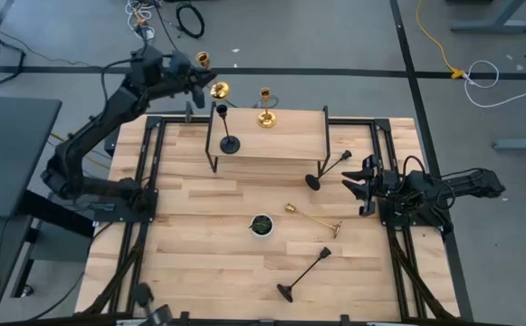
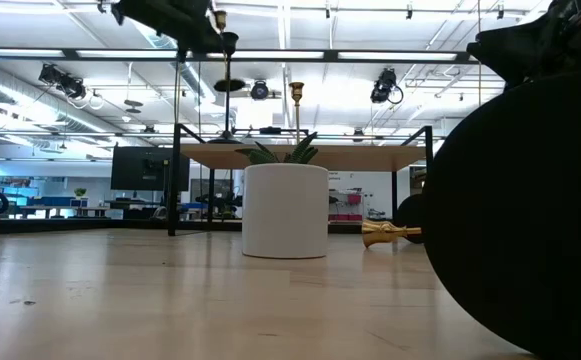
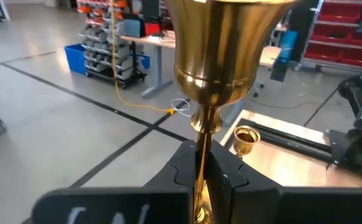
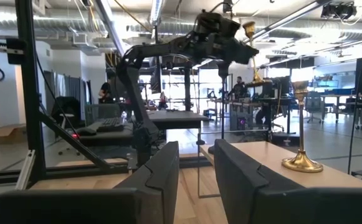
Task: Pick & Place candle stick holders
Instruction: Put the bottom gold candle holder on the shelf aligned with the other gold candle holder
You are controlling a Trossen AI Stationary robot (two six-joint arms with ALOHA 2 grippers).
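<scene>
Six slim candle stick holders show in the overhead view, three shiny gold and three matte black, each a thin stem with a round base and a small cup. Nearest the front edge, one black holder point(image 1: 304, 274) lies flat on the pale wooden table point(image 1: 199, 263), well clear of everything; a gold one point(image 1: 314, 219) lies beyond it near the small white round bowl of dark green contents point(image 1: 261, 225). In the level view a large dark mass close to the lens hides the whole right side. A third, black holder point(image 1: 328, 170) lies tilted against the leg of the raised wooden shelf on a black frame point(image 1: 290, 143). The right gripper point(image 1: 360, 186) waits just beside it with its fingers spread apart and empty. On the shelf a black holder point(image 1: 227, 128) and a gold holder point(image 1: 266, 109) stand upright, the gold one near its back edge and the black one nearer the front. Farthest off, past the table's rear left edge, the left gripper point(image 3: 204, 177) is clamped around the stem of the last gold holder point(image 3: 221, 59), held aloft; its base is in view.
</scene>
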